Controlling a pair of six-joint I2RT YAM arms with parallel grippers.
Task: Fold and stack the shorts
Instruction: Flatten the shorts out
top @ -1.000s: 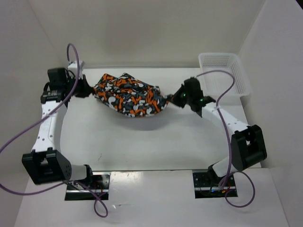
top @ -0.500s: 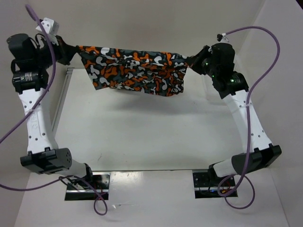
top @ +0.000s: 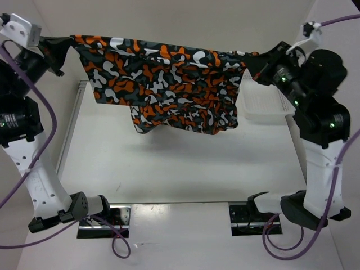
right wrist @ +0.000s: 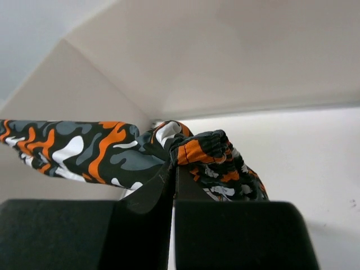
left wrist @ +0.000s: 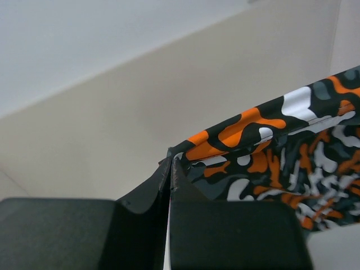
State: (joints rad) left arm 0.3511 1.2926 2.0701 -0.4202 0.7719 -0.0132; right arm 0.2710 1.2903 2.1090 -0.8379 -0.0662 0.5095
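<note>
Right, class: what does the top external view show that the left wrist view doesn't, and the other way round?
Only the top external view shows the whole shorts stretched in the air between both arms. It also shows the right pincer shut on one end, the white basket partly behind the fabric, and the table below. Only the left wrist view shows up close how the left pincer is pressed shut on a corner of the cloth. Both show the camouflage fabric and the left pincer's grip on it.
</note>
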